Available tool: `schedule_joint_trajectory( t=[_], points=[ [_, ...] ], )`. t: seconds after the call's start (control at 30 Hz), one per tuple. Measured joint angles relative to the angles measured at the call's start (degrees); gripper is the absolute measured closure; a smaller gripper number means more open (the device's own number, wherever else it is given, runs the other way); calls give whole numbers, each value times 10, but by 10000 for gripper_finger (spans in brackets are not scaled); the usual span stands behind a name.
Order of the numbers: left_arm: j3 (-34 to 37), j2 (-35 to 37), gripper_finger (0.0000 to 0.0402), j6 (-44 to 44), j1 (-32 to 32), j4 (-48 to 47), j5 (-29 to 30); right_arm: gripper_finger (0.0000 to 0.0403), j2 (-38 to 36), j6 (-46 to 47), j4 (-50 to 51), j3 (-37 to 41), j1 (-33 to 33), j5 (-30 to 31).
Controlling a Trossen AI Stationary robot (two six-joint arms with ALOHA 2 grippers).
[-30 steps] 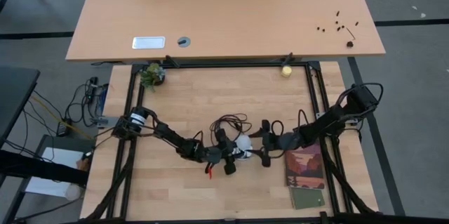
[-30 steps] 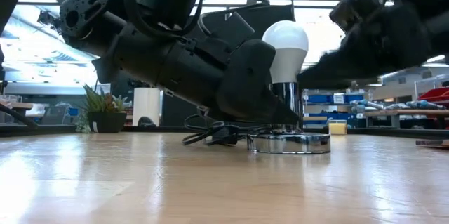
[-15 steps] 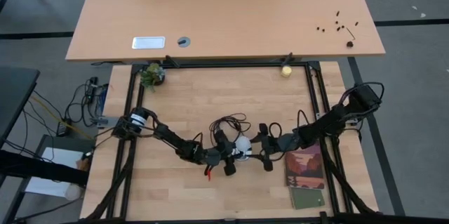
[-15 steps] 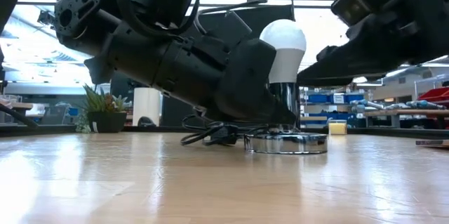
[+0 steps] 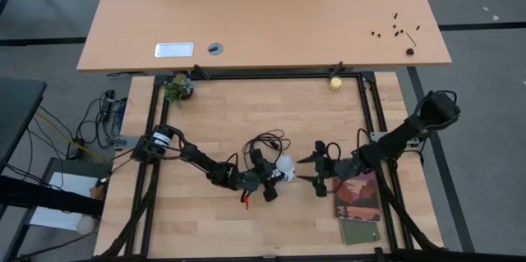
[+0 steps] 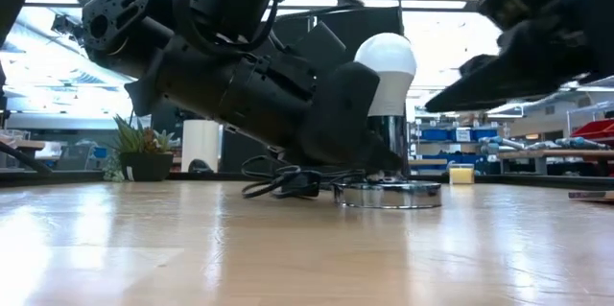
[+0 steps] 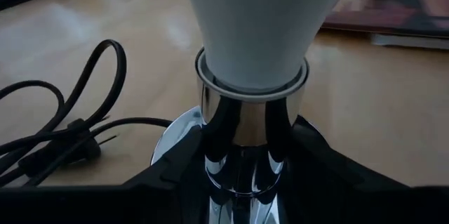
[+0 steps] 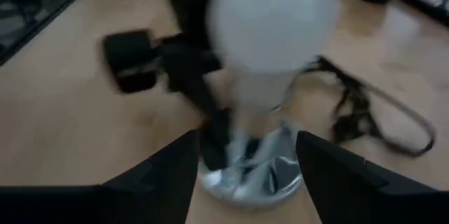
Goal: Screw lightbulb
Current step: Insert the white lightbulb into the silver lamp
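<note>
Lightbulb (image 6: 386, 74) stands upright in the chrome neck of the socket (image 6: 388, 194), its base seated at the collar, so the task looks nearly done or done; how tightly the thread has bitten cannot be read from these views, and a last turn may be left.

Left gripper (image 5: 271, 185) is clamped on the chrome neck just under the bulb: in the left wrist view a dark finger sits on each side of the shiny stem, touching it, with the white glass rising directly above them. This grip appears to steady the socket rather than the bulb itself.

Right gripper (image 5: 319, 168) stands apart from the bulb with its jaws spread and nothing between them. In the right wrist view the two fingers frame the bulb and the silver disc from a little way off, without touching either. From above, a strip of bare table (image 5: 246, 122) shows between its fingertips and the white globe.

Outward from there, the black cord (image 5: 265, 143) coils just behind the socket, and a booklet (image 5: 357, 196) lies near the right arm.
</note>
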State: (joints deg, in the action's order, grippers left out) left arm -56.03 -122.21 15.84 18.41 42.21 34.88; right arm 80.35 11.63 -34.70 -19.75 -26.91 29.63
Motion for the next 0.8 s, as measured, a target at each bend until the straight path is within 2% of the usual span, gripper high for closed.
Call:
schedule_joint_trajectory(
  t=[0.2, 0.33, 0.53, 0.8],
  points=[
    [0, -1, 223, -22, 1, 17, -33, 157, 32, -42, -90, 1, 62, -95],
    [0, -1, 223, -21, 1, 18, -34, 158, 48, -57, -96, -20, 73, -137],
    [0, -1, 223, -16, 2, 17, -18, 160, 53, -57, -53, -45, 53, -139],
    [1, -1, 223, 24, -3, -3, 71, 163, 15, 8, 1, -47, -6, -149]
  ],
)
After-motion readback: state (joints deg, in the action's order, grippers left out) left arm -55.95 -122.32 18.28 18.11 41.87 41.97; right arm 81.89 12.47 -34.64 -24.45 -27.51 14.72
